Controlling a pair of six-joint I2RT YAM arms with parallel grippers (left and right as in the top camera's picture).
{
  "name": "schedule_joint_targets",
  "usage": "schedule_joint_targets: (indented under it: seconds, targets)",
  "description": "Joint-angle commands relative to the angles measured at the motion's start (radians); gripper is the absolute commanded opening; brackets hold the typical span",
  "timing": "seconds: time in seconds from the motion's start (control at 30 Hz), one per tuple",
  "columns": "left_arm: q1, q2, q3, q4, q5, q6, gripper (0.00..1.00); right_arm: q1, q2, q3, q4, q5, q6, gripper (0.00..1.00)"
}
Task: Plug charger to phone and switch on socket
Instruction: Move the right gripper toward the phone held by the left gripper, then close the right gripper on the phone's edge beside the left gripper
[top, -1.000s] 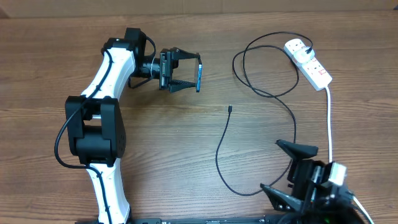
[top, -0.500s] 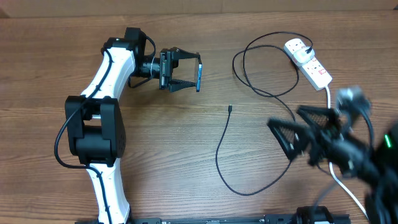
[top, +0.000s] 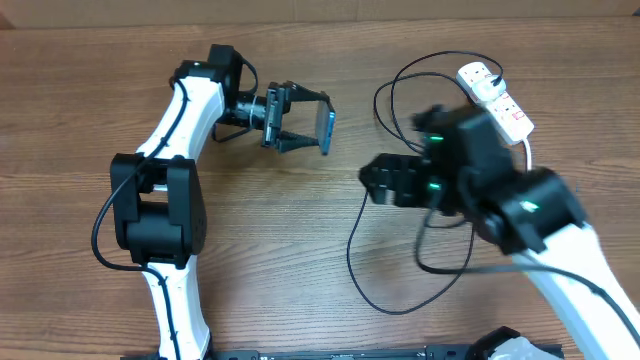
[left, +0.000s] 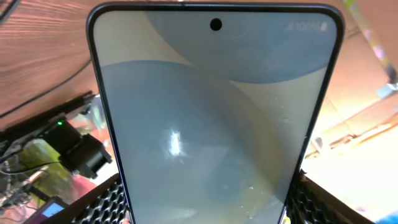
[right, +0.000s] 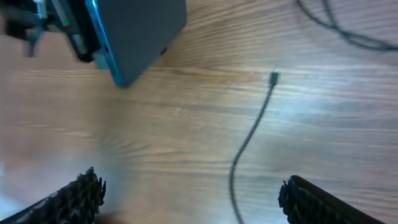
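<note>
Overhead faces down; 2 wrist views share phone.

The left arm stretches from the lower left of the overhead frame to the upper middle, the left claw pointing right, clamped on the phone. The right arm angles from lower right to centre, the right claw spread wide.

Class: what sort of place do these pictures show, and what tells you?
Probably a robotics lab bench: a robot's left arm and right arm work at a wooden table, the left holding a phone, near a power strip and charger cable.
</note>
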Motion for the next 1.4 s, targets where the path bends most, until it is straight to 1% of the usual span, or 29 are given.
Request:
schedule_joint_targets:
  seconds: [0.0,0.1,0.2,0.33,0.57,0.67,0.8,0.87,0.93,1.03,1.13,1.2,1.3,1.37]
  targets:
    - [-0.029,-0.002,0.032,0.0,-0.072,-0.035,0.68,0.092,0.076,0.109,0.035,0.225,0.063,0.92]
    - [-0.051,-0.002,0.032,0.0,-0.092,-0.036,0.68,0.129,0.122,0.113,0.098,0.251,0.14,0.92]
    - [-0.072,-0.002,0.032,0.0,-0.117,-0.056,0.68,0.137,0.161,0.113,0.124,0.25,0.183,0.92]
    - [-0.089,-0.002,0.032,0.0,-0.122,-0.108,0.68,0.137,0.219,0.113,0.126,0.251,0.214,0.92]
    - [-0.092,-0.002,0.032,-0.001,-0.118,-0.107,0.68,0.136,0.284,0.113,0.16,0.252,0.221,0.91]
    - [-0.092,-0.002,0.032,-0.002,-0.101,-0.107,0.68,0.136,0.285,0.113,0.17,0.282,0.249,0.83]
    - [-0.092,-0.002,0.032,-0.004,-0.091,-0.106,0.68,0.135,0.285,0.1,0.168,0.31,0.256,0.78]
    - [-0.093,-0.002,0.032,-0.004,-0.085,-0.106,0.68,0.135,0.288,0.1,0.164,0.333,0.266,0.72]
    - [-0.096,-0.002,0.032,-0.004,-0.075,-0.106,0.69,0.135,0.291,0.1,0.164,0.339,0.265,0.71]
    - [-0.104,-0.002,0.032,-0.003,-0.07,-0.102,0.69,0.135,0.293,0.1,0.168,0.341,0.265,0.59]
    - [-0.107,-0.002,0.032,-0.003,-0.069,-0.096,0.69,0.135,0.293,0.1,0.175,0.342,0.265,0.57]
    - [-0.107,-0.002,0.032,-0.003,-0.069,-0.08,0.69,0.135,0.294,0.1,0.175,0.342,0.265,0.52]
    - [-0.111,-0.002,0.032,-0.004,-0.069,-0.055,0.68,0.135,0.295,0.1,0.175,0.342,0.265,0.5]
    - [-0.116,-0.002,0.032,-0.003,-0.069,-0.053,0.69,0.135,0.295,0.1,0.175,0.341,0.265,0.44]
